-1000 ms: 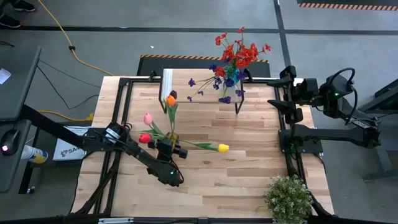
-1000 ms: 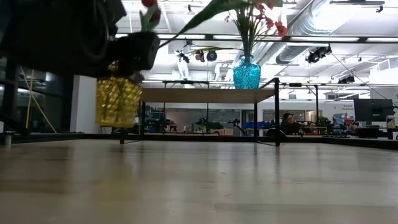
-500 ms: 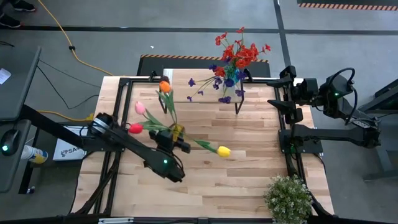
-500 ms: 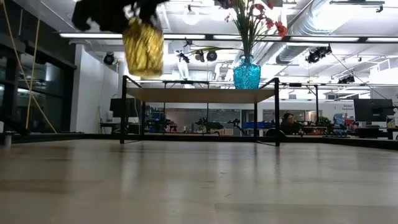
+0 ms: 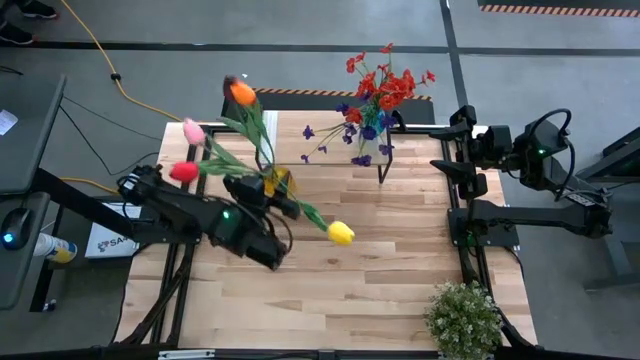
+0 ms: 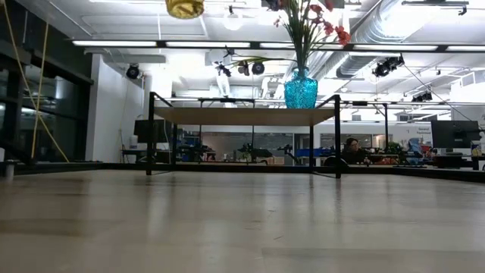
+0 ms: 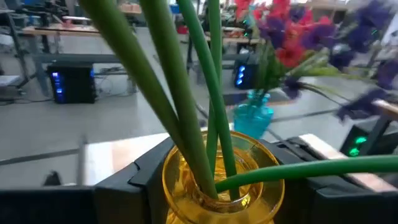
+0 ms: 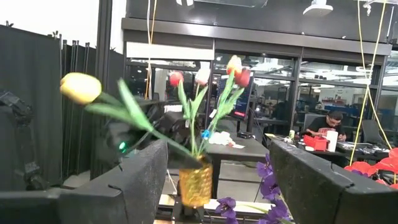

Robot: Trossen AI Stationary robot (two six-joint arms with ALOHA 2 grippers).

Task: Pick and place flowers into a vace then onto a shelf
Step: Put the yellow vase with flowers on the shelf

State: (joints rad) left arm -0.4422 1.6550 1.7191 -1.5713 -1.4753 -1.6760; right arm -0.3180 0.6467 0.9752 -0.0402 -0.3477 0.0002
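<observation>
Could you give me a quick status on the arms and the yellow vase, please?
Left gripper shut on yellow vase of tulips, lifted off table. Right gripper open, parked by shelf. Blue vase occupies shelf's right end.

The left gripper (image 5: pixel 272 192) grips a yellow vase (image 5: pixel 279 182) of tulips (image 5: pixel 240 93) above the wooden table (image 5: pixel 380 270). A second vase of red and purple flowers (image 5: pixel 378 95) stands on the shelf (image 5: pixel 330 135). The right gripper (image 5: pixel 447 150) is parked at the table's right edge, jaws apart.

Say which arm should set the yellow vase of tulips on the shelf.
Left. The left gripper already holds the yellow vase of tulips in the air near the shelf; the right gripper waits open at the table's far right edge.
</observation>
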